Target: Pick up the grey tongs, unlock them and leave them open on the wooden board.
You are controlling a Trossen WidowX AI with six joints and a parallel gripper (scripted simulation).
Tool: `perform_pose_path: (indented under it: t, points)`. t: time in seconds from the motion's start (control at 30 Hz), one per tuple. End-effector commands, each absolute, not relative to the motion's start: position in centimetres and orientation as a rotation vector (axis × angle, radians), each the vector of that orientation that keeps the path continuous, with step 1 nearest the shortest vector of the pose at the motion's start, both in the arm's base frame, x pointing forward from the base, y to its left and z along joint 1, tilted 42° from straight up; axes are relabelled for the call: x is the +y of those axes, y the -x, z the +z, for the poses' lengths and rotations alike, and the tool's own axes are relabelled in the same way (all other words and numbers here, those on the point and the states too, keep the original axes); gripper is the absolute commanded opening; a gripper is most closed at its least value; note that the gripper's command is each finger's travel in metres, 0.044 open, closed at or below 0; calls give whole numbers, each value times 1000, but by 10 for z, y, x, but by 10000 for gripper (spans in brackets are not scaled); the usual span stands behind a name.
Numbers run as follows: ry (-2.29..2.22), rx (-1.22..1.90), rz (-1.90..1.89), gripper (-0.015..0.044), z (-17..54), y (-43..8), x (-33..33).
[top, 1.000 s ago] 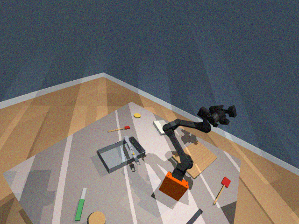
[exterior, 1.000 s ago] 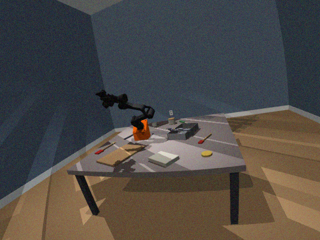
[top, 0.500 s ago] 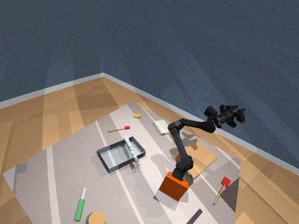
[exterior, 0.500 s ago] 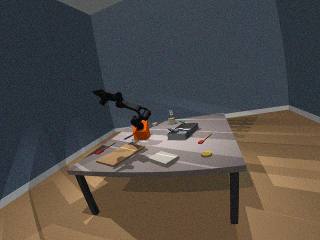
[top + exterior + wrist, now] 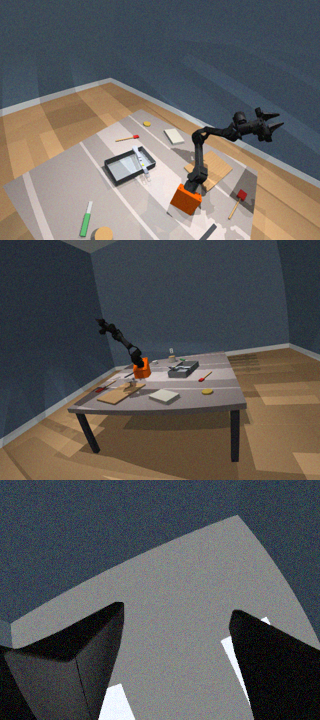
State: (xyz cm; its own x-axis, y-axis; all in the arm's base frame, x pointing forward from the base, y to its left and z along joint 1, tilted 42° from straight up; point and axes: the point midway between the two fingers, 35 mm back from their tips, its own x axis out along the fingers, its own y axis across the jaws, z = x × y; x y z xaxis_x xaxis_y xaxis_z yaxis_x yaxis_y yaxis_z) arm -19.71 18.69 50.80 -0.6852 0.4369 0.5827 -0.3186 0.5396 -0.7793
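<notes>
"Containers, left to right from your top camera?"

"I see one tan-topped canister (image 5: 103, 234) (image 5: 171, 359), contents hidden, then one roasting tin (image 5: 111, 176) (image 5: 176, 374) with the tongs (image 5: 139, 158) (image 5: 182, 366) across its right part."

"How do they look?"

"Pale grey, slim, arms together, with a yellow spot. One pair. Further right, I count one wooden board (image 5: 219, 169) (image 5: 120, 394); red-headed tools (image 5: 135, 136) (image 5: 201, 379), two altogether."

"Your end effector (image 5: 281, 119) (image 5: 97, 324) (image 5: 179, 615)?"

"Raised, moderately wide, holding nothing."
</notes>
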Motion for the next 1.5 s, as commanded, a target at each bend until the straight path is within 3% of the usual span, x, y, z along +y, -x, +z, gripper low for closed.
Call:
perform_pose_path:
  t: [0.0,0.53,0.87,1.47]
  points:
    - [222,-1885,1291,260,495,189,223]
    - [592,-1314,1510,260,431,113,345]
    - [762,-690,1523,260,354,14,408]
    - [847,-260,1369,260,290,-92,417]
